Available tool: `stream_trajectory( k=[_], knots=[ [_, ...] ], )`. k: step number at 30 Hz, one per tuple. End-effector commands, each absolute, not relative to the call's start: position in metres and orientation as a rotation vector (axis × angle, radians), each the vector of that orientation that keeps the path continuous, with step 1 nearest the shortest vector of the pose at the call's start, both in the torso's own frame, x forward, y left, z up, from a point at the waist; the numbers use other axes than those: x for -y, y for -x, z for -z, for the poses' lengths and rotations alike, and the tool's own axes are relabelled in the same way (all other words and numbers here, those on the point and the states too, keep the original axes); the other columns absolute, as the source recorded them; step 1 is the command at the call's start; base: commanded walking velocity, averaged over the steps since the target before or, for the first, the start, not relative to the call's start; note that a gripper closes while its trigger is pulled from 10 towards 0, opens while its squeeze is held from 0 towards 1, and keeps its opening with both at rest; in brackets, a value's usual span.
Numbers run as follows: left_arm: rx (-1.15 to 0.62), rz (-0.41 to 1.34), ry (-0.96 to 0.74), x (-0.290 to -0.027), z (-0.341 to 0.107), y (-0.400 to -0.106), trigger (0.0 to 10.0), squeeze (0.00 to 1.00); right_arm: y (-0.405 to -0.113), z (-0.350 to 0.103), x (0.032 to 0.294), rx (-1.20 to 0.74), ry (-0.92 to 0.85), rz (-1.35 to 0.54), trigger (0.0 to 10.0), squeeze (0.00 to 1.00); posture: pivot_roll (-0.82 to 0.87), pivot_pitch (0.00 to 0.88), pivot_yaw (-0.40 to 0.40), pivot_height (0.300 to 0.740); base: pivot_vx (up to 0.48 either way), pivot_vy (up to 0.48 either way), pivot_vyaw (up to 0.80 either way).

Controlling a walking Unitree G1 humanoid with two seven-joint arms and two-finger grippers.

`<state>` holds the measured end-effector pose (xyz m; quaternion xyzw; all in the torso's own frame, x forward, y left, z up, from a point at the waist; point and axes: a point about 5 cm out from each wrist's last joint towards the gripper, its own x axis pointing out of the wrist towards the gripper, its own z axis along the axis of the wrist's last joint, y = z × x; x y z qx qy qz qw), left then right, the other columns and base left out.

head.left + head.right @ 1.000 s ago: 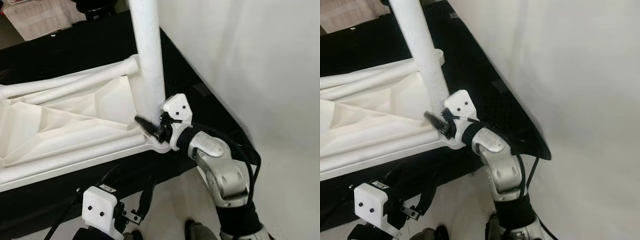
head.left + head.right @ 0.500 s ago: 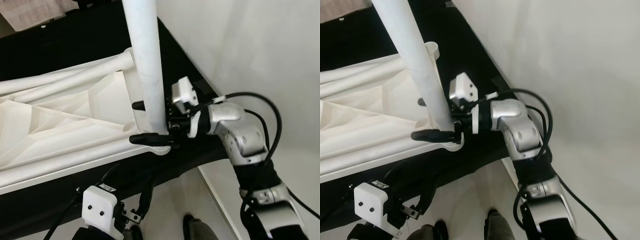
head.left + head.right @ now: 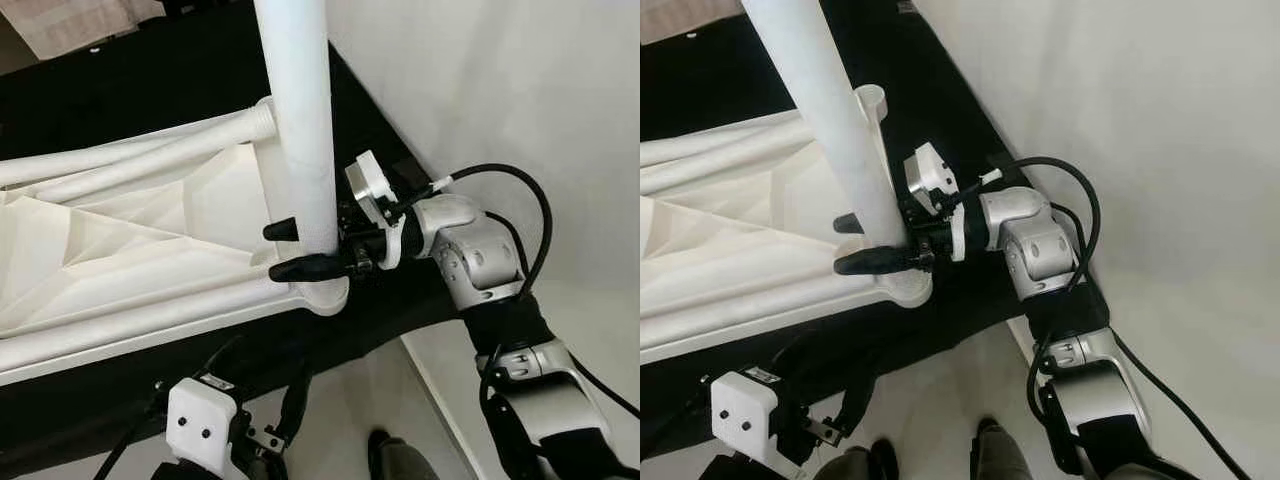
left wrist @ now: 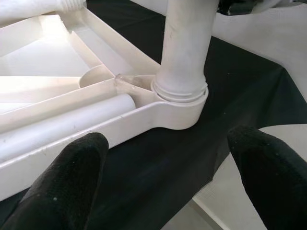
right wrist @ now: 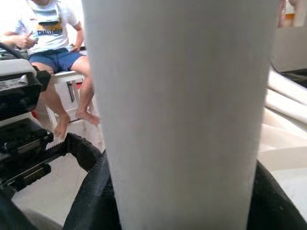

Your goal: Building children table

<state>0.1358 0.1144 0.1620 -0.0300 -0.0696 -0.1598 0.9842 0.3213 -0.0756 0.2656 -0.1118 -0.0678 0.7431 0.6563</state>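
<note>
while the right tool (image 3: 300,250) clamps the upright white leg (image 3: 300,120) just above its corner socket (image 3: 322,292) on the upturned tabletop (image 3: 120,250), likely to screw it in, the left wrist view shows the left tool (image 4: 168,163) open, empty, below that socket, and the right wrist view shows the leg between its fingers.

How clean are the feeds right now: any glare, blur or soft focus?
Left wrist view: glare washes out the tabletop underside, and the left tool's fingers are soft. Right wrist view: the table leg looms near and featureless. Eye views look sharp.
</note>
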Motion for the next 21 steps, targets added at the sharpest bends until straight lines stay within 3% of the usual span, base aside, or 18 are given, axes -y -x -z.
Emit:
stream_trajectory(
  k=[1,4,5,6,7,8,9,11,20,21],
  knots=[
    [0.113,0.319,0.051,-0.115,-0.16,-0.133,10.0,0.0,-0.32,-0.256,0.074,0.135,0.225,-1.661,0.0,0.0,0.0,0.324,0.059,0.74,0.0,0.0,0.0],
    [0.113,0.319,0.051,-0.115,-0.16,-0.133,10.0,0.0,-0.321,-0.252,0.079,0.137,0.221,-1.544,0.0,0.0,-0.01,0.322,0.052,0.74,0.0,0.0,0.0],
    [0.114,0.319,0.052,-0.115,-0.159,-0.133,10.0,0.0,-0.321,-0.245,0.079,0.115,0.192,-1.401,0.0,0.0,-0.01,0.321,0.047,0.74,0.0,0.0,0.0],
    [0.114,0.319,0.052,-0.115,-0.159,-0.133,10.0,0.0,-0.322,-0.232,0.075,0.09,0.187,-1.128,0.0,0.0,-0.01,0.322,0.044,0.74,0.0,0.0,0.0],
    [0.114,0.319,0.052,-0.115,-0.159,-0.133,10.0,0.0,-0.322,-0.232,0.075,0.09,0.187,-1.128,0.0,0.0,-0.01,0.322,0.044,0.74,0.0,0.0,0.0],
    [0.114,0.32,0.052,-0.115,-0.159,-0.133,10.0,0.0,-0.322,-0.225,0.075,0.077,0.186,-0.925,0.0,0.0,-0.01,0.322,0.044,0.74,0.0,0.0,0.0],
    [0.114,0.32,0.052,-0.115,-0.159,-0.133,10.0,0.0,-0.322,-0.225,0.075,0.077,0.186,-0.925,0.0,0.0,-0.01,0.322,0.044,0.74,0.0,0.0,0.0],
    [0.115,0.321,0.05,-0.116,-0.159,-0.134,10.0,0.0,-0.3,-0.196,0.069,-0.012,0.168,-0.649,0.0,0.0,-0.01,0.318,0.065,0.74,0.0,0.0,0.0],
    [0.115,0.324,0.05,-0.116,-0.156,-0.137,10.0,0.0,-0.304,-0.198,0.055,-0.005,0.153,-0.631,0.0,0.0,-0.01,0.293,0.054,0.74,0.0,0.0,0.0],
    [0.117,0.32,0.049,-0.117,-0.157,-0.137,10.0,0.0,-0.306,-0.202,0.054,0.007,0.153,-0.624,4.0,0.0,-0.01,0.293,0.054,0.74,0.0,0.0,0.0]
  ],
)
